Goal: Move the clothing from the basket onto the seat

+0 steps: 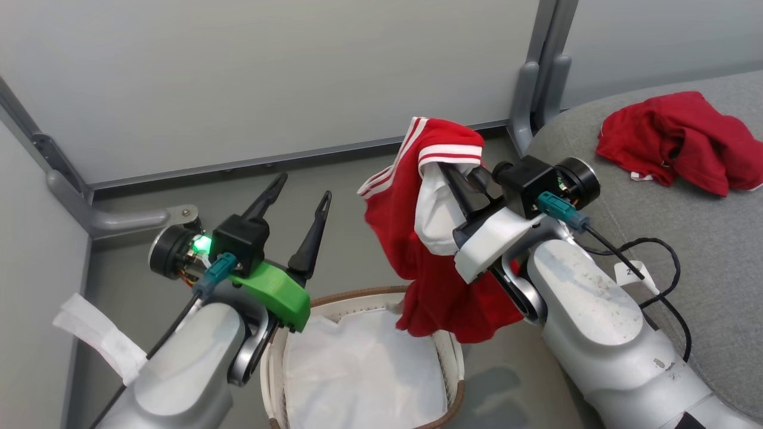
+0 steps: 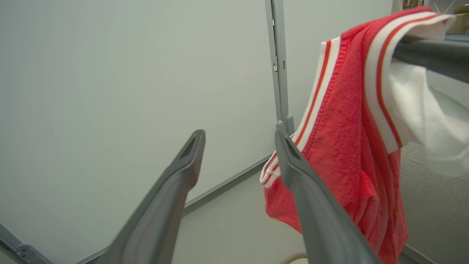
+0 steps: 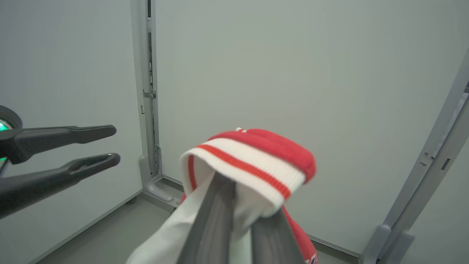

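Right pincer (image 1: 448, 174) beneath draped clothing (image 1: 438, 292)

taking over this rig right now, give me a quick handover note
Grippers: the left gripper is open and empty. The right gripper is shut on the red striped garment.
Things: the held garment hangs lifted over the far right rim of the basket. The other red garment lies crumpled on the seat. Inside the basket the white lining shows.
Done: one garment is on the seat.
Left: carry the held garment right to the seat and release it.
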